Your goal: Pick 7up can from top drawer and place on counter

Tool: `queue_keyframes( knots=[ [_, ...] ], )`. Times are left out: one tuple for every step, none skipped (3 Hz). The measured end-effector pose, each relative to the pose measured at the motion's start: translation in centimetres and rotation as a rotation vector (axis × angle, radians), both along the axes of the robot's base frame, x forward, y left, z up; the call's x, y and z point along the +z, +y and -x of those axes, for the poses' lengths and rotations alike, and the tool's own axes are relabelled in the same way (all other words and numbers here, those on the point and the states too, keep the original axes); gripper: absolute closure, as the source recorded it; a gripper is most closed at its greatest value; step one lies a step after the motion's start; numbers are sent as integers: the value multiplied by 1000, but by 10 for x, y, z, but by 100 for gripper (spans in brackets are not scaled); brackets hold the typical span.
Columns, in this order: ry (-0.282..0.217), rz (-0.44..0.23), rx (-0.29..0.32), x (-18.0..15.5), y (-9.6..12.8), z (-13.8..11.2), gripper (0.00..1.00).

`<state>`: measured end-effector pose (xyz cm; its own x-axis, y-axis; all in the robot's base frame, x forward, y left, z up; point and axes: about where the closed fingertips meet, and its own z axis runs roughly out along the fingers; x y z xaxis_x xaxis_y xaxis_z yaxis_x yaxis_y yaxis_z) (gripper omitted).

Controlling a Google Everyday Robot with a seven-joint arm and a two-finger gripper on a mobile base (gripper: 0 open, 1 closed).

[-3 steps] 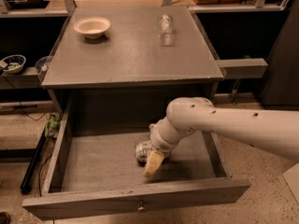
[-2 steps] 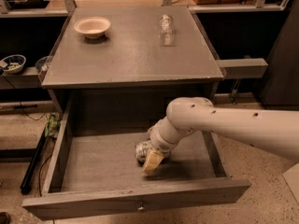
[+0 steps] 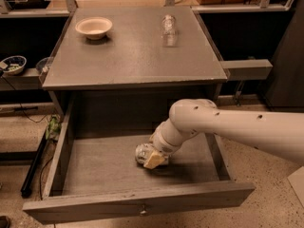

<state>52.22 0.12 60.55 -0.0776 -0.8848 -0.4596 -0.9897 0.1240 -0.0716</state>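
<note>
The top drawer stands pulled open, with its small knob at the front. The 7up can, silver with dented sides, lies on the drawer floor right of the middle. My gripper reaches down into the drawer from the right and sits right at the can, its tan tip in front of the can's right side. The white arm hides the rest of the gripper and part of the can. The grey counter is the cabinet top above the drawer.
A cream bowl sits at the counter's far left. A clear plastic bottle lies at its far right. A tan surface with metal rails runs behind the counter. A dark shelf with a bowl stands at the left.
The gripper's tip has shifted slightly up and back at the can. The can has barely moved.
</note>
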Motion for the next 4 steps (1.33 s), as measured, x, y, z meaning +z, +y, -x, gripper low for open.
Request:
queue_keyframes(
  knots=[
    [0,0,0,0,0,0,97],
    [8,-1,0,-1,0,0,100],
    [32,-3,-3,-2,-1,-2,100],
    [36,1,-21,24,-11,-9,100]
  ],
)
